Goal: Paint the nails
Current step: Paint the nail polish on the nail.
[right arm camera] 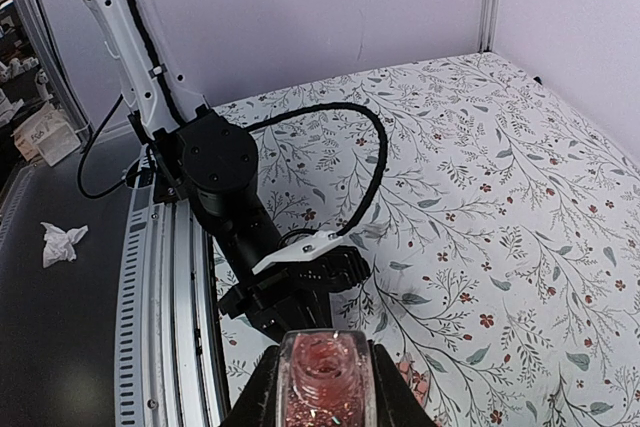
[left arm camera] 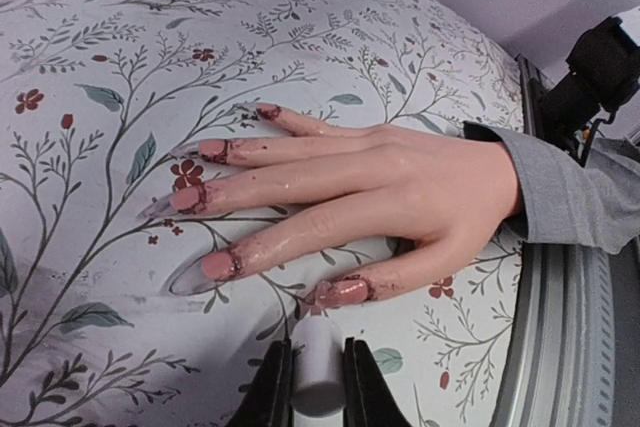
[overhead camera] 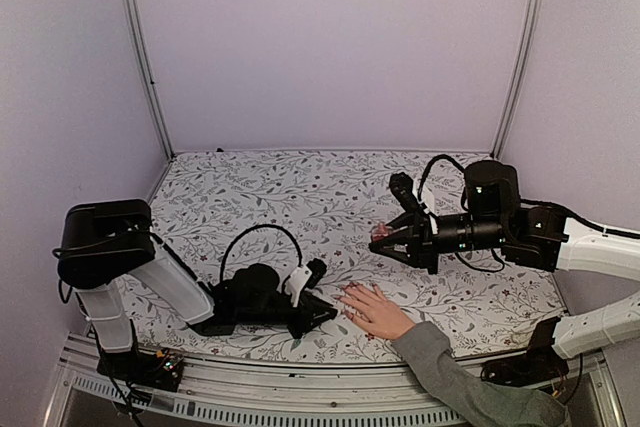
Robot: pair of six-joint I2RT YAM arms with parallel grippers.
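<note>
At front edge, floral-print bench (overhead camera: 300, 187): light-skinned hand (left arm camera: 400, 187), nails (left arm camera: 215, 265) pink-coated. Left gripper (left arm camera: 318, 379) pinches white cylindrical brush handle (left arm camera: 318, 367); right gripper (right arm camera: 322, 372) pinches open pink-glitter bottle (right arm camera: 325, 392). Probably touch-up; next: fine alignment.

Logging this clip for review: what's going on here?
A person's hand lies flat on the floral table. The left gripper is shut on a white brush handle pointed at the fingers. The right gripper holds an open bottle of pink polish nearby. The nails show pink polish, with dark smears at the cuticles.
</note>
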